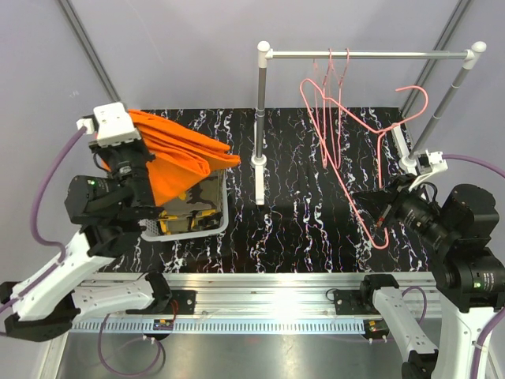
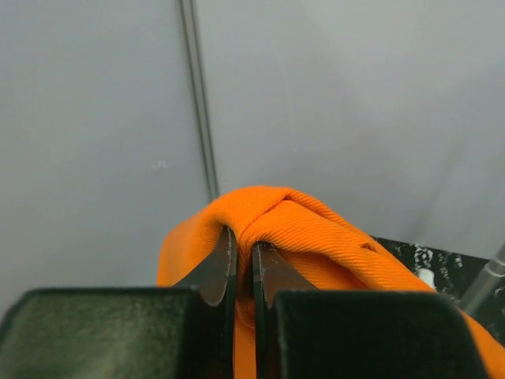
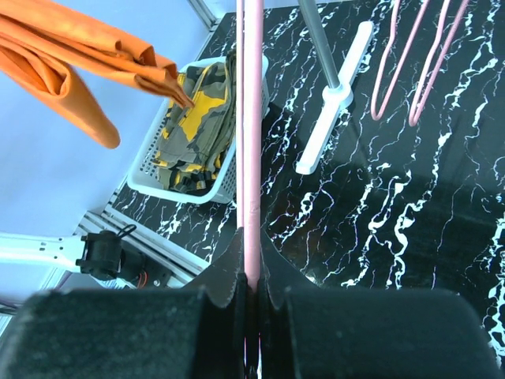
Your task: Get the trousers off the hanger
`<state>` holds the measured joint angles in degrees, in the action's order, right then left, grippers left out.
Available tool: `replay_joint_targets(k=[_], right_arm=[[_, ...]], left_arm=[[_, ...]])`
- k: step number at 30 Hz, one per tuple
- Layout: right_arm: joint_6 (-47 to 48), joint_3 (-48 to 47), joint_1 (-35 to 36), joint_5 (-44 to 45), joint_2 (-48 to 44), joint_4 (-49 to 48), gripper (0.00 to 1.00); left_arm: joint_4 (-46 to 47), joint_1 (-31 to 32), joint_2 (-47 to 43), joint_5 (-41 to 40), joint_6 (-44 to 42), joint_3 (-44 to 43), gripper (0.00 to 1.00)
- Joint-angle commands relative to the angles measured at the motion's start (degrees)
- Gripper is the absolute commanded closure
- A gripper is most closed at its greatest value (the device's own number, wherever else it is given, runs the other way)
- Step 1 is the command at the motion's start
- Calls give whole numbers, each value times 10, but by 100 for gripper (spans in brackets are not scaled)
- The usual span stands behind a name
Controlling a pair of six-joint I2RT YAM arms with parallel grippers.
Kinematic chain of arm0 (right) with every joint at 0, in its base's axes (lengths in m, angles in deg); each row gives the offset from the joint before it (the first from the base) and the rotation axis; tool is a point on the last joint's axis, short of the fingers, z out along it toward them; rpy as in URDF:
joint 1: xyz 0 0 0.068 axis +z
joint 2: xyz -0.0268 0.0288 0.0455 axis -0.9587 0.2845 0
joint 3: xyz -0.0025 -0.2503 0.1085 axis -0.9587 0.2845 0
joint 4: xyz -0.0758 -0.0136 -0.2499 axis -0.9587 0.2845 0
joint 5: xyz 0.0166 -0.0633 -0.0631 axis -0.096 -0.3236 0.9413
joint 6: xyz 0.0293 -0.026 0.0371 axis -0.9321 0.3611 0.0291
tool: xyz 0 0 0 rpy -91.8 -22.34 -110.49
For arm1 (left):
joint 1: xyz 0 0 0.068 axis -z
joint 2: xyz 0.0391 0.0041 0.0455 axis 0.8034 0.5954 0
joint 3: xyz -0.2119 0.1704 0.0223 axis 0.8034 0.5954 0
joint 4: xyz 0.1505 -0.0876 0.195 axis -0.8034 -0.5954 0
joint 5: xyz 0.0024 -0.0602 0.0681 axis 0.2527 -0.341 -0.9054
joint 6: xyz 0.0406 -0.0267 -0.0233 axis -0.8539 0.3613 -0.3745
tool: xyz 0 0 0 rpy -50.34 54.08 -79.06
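- The orange trousers [image 1: 177, 154] are off the hanger [image 3: 252, 158], clamped in the left gripper [image 2: 243, 272] jaws above the basket [image 1: 223, 213].
- The camouflage trousers [image 3: 193, 118] lie in the basket.
- The right gripper [image 3: 251, 268] jaws pinch the bare hanger.
- Probably only the drop is left.

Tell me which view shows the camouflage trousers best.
Right wrist: the camouflage trousers lie in plain sight in the white basket, with the pattern clear. Top external shows only about half of them, as the orange trousers block the rest from that camera. Left wrist shows none of them.
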<state>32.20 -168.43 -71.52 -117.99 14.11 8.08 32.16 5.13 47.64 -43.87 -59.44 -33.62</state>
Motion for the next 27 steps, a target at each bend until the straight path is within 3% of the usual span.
replay_joint_targets(k=[1, 8, 11, 15, 17, 21, 27], right_arm=[[3, -21, -1, 8, 2, -34, 100], [-6, -19, -1, 2, -1, -42, 100], [-7, -19, -1, -2, -4, -42, 100], [-8, -20, -1, -6, -8, -41, 100], [-6, -22, -1, -10, -8, -40, 100], [-6, -19, -2, -11, -18, -38, 100], [5, -14, -2, -3, -20, -31, 100]], left_arm=[[-98, -29, -58, 45, 95, -19, 100], [-163, -56, -66, 28, 99, 3, 100], [-242, -80, -66, 34, 161, 31, 100], [-356, -147, -38, 101, 303, 85, 100], [-390, -195, 0, 131, 342, 81, 100], [-511, -280, 158, 229, 452, 16, 100], [-579, -284, 283, 272, 479, -84, 100]])
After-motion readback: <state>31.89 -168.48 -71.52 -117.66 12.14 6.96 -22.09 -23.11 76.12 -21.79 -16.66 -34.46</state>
